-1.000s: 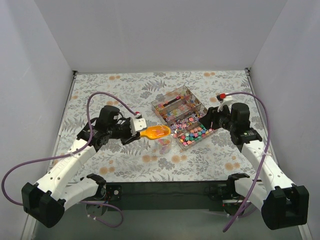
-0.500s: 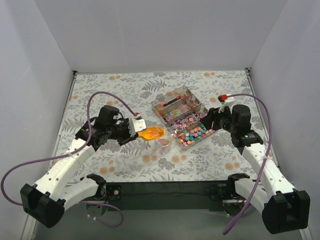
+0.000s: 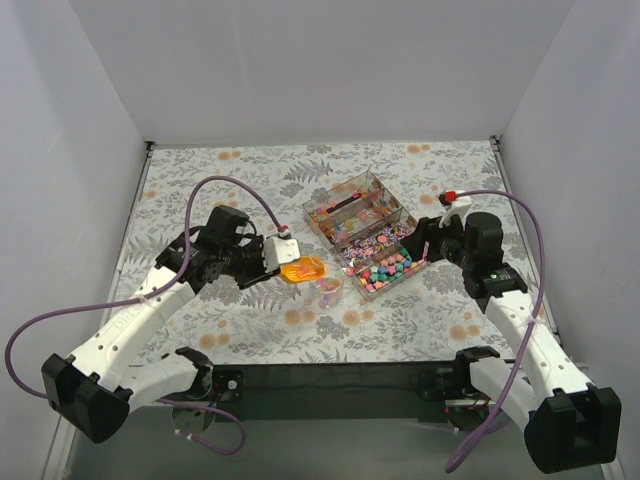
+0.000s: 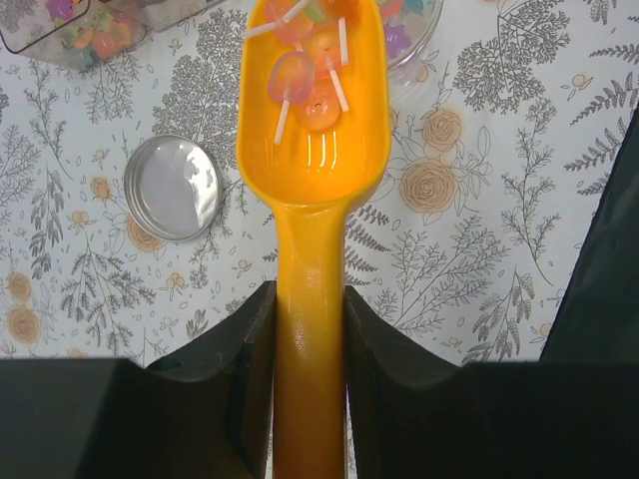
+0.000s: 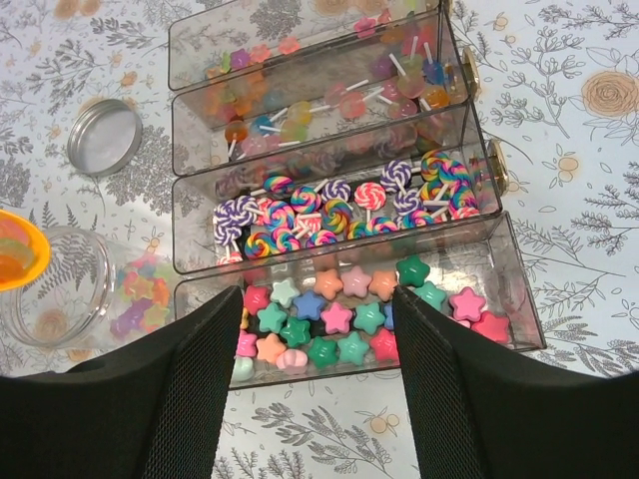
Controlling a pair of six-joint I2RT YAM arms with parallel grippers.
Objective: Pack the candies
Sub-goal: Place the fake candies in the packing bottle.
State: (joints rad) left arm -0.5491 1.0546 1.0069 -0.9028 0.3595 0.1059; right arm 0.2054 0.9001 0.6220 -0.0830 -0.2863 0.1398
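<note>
While the left gripper (image 4: 308,299) pinches the handle of the orange scoop (image 4: 312,160) between its two fingers at the bottom of the left wrist view, the bowl carries a few flat candies (image 4: 305,85) on white sticks. The bowl's lip reaches the mouth of the clear jar (image 4: 424,35) at the top edge. The jar's metal lid (image 4: 172,187) lies off on the tablecloth (image 4: 479,249), at centre left.

I judge the step in hand to be emptying a scoopful into the jar. The next move calls for tipping the lip down squarely over the mouth, so the sticks slide in rather than catch on the rim.

Farther on, the right gripper (image 5: 318,299) stands spread wide before the clear compartment box (image 5: 504,299). Its front cell of star sweets (image 5: 339,319) shows between the fingers, and it grips nothing.

A second earlier, in the top view, the scoop reached farther right over the jar. It now sits drawn back left and looks shorter. The right gripper has kept its place by the box.
</note>
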